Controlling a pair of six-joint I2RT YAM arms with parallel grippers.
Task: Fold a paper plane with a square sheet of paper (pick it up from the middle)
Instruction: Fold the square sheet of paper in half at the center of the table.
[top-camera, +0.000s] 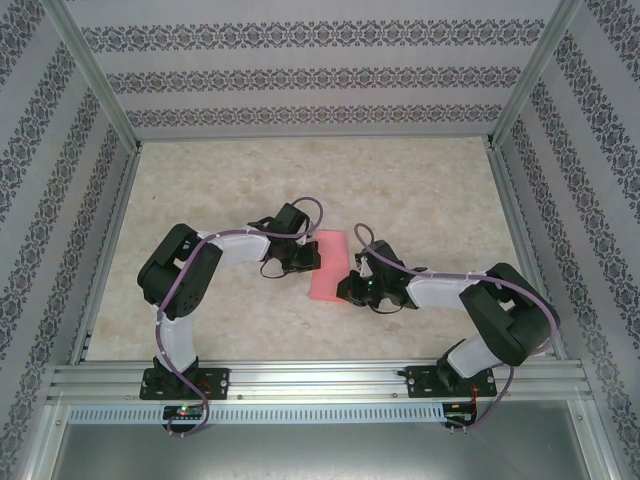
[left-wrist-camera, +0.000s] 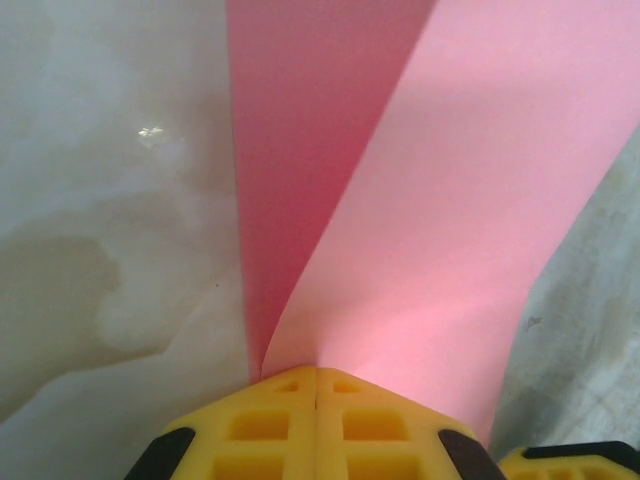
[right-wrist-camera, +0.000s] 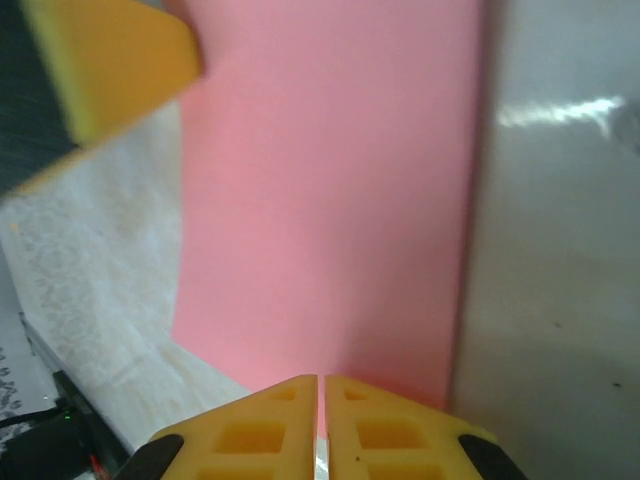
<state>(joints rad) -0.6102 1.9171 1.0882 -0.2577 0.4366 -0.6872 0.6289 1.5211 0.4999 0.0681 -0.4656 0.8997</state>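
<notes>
Honestly, my left gripper pinches and my right gripper is at the half-folded square sheet of paper on the table, so an uneven tug could tear it or skew the crease.

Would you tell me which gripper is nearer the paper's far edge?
Left: the left gripper pinches the paper farther back, on its left; the right gripper is at its near end.

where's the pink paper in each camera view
Top external: pink paper in the middle of the table.
Left wrist: paper in the middle and right, fanning up from the bottom edge.
Right wrist: paper in the centre, running top to bottom.
Shared landmark: the beige marbled table beside it.
</notes>
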